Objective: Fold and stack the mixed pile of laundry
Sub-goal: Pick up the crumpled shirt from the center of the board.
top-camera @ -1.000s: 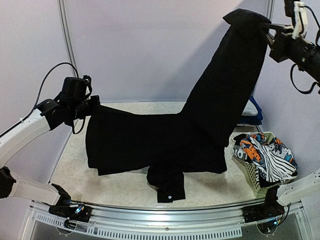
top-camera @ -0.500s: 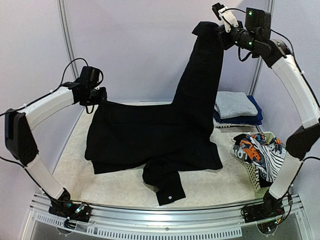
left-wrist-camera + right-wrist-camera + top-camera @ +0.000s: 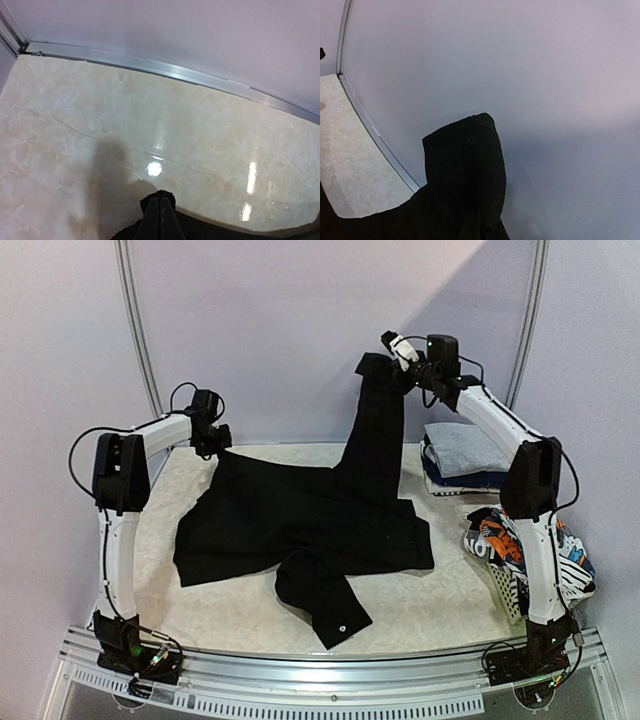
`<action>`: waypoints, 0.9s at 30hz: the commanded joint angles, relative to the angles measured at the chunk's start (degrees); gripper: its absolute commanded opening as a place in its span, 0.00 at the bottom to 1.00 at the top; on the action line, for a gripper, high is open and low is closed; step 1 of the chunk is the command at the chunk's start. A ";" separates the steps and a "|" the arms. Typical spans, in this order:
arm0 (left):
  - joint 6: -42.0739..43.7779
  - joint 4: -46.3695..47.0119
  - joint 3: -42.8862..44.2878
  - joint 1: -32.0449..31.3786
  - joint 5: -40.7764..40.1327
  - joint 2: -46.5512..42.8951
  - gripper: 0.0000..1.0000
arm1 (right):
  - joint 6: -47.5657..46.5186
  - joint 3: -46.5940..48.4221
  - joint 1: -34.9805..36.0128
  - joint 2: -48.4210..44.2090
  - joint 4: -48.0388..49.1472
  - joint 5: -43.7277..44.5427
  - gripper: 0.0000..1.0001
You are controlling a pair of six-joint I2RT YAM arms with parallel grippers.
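Note:
A large black long-sleeved top [image 3: 300, 525] lies spread across the table, one sleeve trailing toward the front edge. My left gripper [image 3: 215, 442] is shut on its back left corner, low over the table; in the left wrist view the fingers [image 3: 161, 212] pinch black cloth [image 3: 150, 202]. My right gripper [image 3: 387, 362] is shut on another part of the top and holds it up near the back wall. The cloth [image 3: 465, 170] drapes over its fingers and hides them. A printed piece [image 3: 497, 540] and a striped piece [image 3: 570, 570] of the laundry pile sit at the right.
A folded grey shirt [image 3: 462, 445] lies on navy pieces [image 3: 470, 480] at the back right. A white lattice basket [image 3: 508, 590] at the right front holds the printed and striped garments. The back wall and its metal rail [image 3: 170, 72] are close behind both grippers.
The right gripper has come down and to the left with the raised part of the black top. The left gripper has moved right toward the back wall. The garment now lies flatter.

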 commanded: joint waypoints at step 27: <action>-3.28 -3.27 -14.27 -2.18 -10.25 -14.79 1.00 | 30.31 -23.38 2.46 -13.31 3.06 17.84 0.99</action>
